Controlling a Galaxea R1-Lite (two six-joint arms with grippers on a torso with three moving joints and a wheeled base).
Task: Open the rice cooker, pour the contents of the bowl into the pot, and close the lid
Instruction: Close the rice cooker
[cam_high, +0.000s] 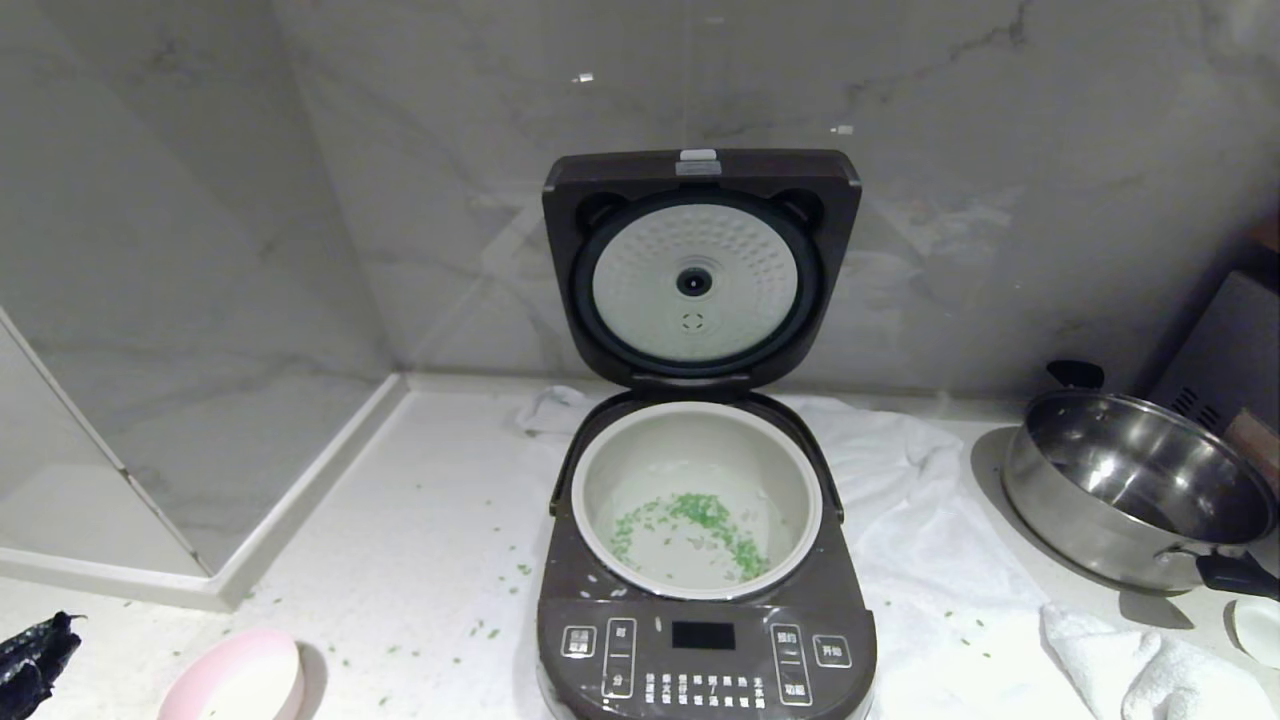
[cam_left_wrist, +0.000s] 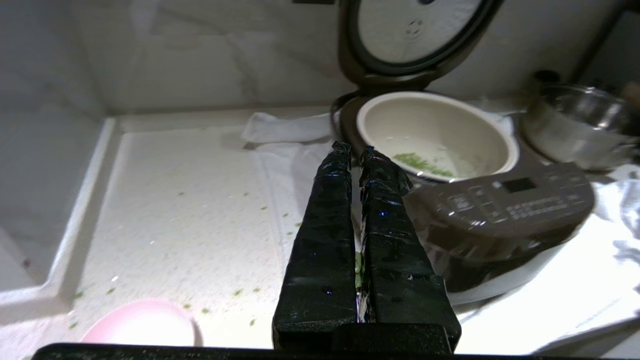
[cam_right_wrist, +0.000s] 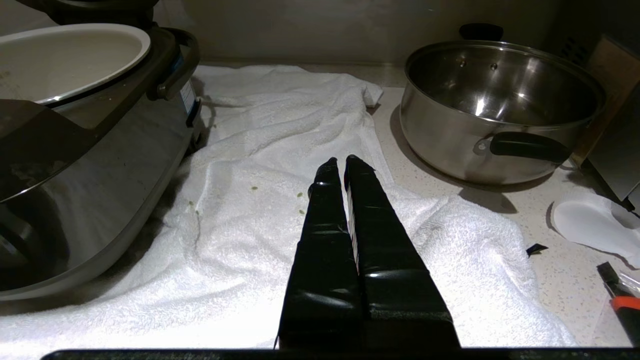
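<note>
Brown lid (cam_high: 700, 262) stands upright, far and right of the left gripper (cam_left_wrist: 356, 152); we note its jaws closed, nearer arm.

left gripper (cam_left_wrist: 356, 152) closed | lid (cam_left_wrist: 415, 35) up | green bits (cam_left_wrist: 422, 164) in pot (cam_left_wrist: 435, 135) (some spilled) | pink bowl (cam_left_wrist: 140, 322) near

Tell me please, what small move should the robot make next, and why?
Probably raise the left pincer, now shut, toward the upright lid to push it down. The green bits already lie in the pot, and the pink bowl stands on the counter beside the rice cooker, so only closing seems left.
</note>
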